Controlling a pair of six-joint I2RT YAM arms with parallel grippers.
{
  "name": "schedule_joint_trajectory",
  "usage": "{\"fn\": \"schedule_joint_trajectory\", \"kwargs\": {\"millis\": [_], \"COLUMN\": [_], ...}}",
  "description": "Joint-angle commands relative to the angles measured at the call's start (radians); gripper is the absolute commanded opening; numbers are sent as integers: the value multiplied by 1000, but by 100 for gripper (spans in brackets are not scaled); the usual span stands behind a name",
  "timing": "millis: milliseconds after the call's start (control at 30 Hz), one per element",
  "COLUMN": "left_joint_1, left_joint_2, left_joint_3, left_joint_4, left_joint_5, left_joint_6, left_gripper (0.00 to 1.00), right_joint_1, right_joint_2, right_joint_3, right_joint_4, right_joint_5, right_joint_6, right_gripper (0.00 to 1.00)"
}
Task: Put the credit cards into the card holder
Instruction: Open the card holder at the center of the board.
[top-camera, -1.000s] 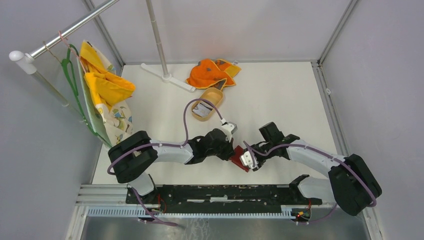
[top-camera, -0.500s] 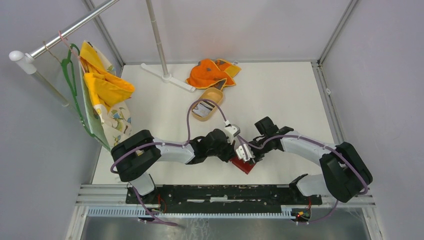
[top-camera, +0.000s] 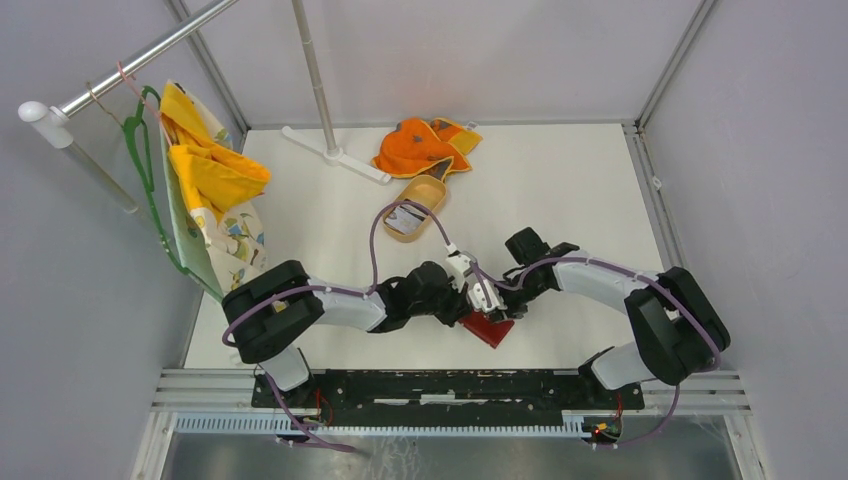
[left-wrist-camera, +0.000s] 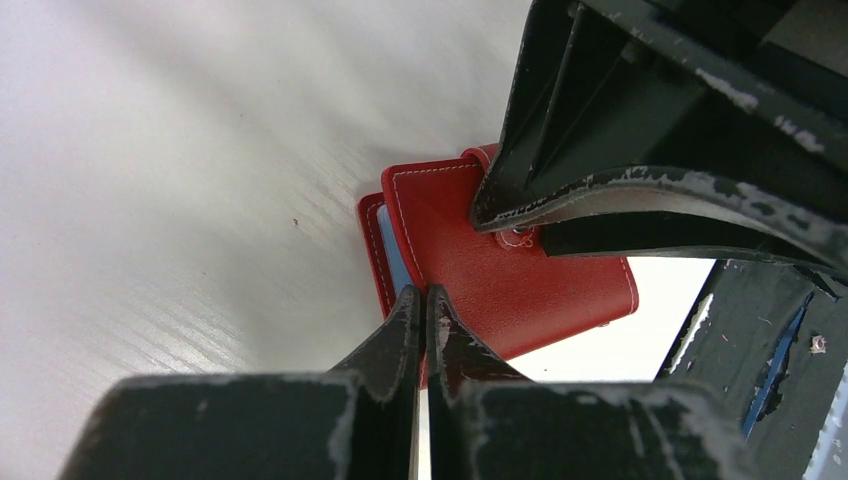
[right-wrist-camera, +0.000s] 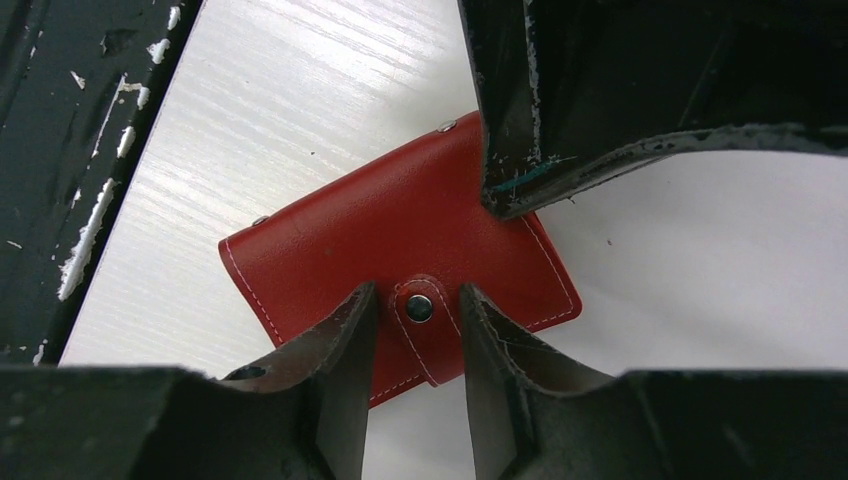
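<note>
Overhead view first: card holder (top-camera: 490, 330) lies folded on the counter (top-camera: 570, 210), close to the near edge and about midway between the sides. Both arms converge on it. Left pincer (top-camera: 466, 310) and right pincer (top-camera: 497, 312) crowd together over it, so you cannot read either one's jaws from up here. Credit cards (top-camera: 404, 218) sit well apart in a tan tray (top-camera: 433, 190) toward the far edge. None look loaded into the holder yet.

Left wrist view: left pincer pressed together, tips down on the holder's edge where pale blue lining shows. Likely it is pinning the holder so it won't slide. Whether it nips a leaf of the leather, you cannot tell.

Right wrist view: this shows what the others hide. The snap tab (right-wrist-camera: 419, 310) is fastened. The right pincer is spread, one finger either side of the tab, just beside it and not gripping. Judged step: pull the snap open while the left arm holds the body down.
</note>
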Motion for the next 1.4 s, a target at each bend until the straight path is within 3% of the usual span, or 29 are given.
{"fn": "schedule_joint_trajectory", "kwargs": {"millis": [0,133,367,733,833,900,1000,1200,1367], "left_joint_1": [3,10,60,116,114,114,115,113,113], "left_joint_2": [-14,-16,-1,32,40,44,54,71,65], "left_joint_3": [-35,-46,-70,-66,-50,-42,-33,-9,-9], "left_joint_4": [28,43,73,118,118,115,114,109,98], "left_joint_5": [11,6,11,102,133,146,166,195,194], "left_joint_6": [59,54,21,-5,0,6,10,14,21], "left_gripper": [2,2,2,2,2,2,2,2,2], "right_joint_1": [-7,-6,-12,-44,-45,-44,-29,5,12], "right_joint_2": [42,40,-27,-73,-60,-51,-32,1,35], "right_joint_3": [6,11,8,-13,-25,-33,-35,-38,-18], "right_joint_4": [-26,-27,-59,-67,-60,-54,-43,23,29], "right_joint_5": [107,113,38,-42,-58,-62,-37,57,114], "right_joint_6": [3,7,-72,-122,-120,-114,-95,-5,39], "right_gripper": [38,28,1,0,29,43,53,54,43]}}
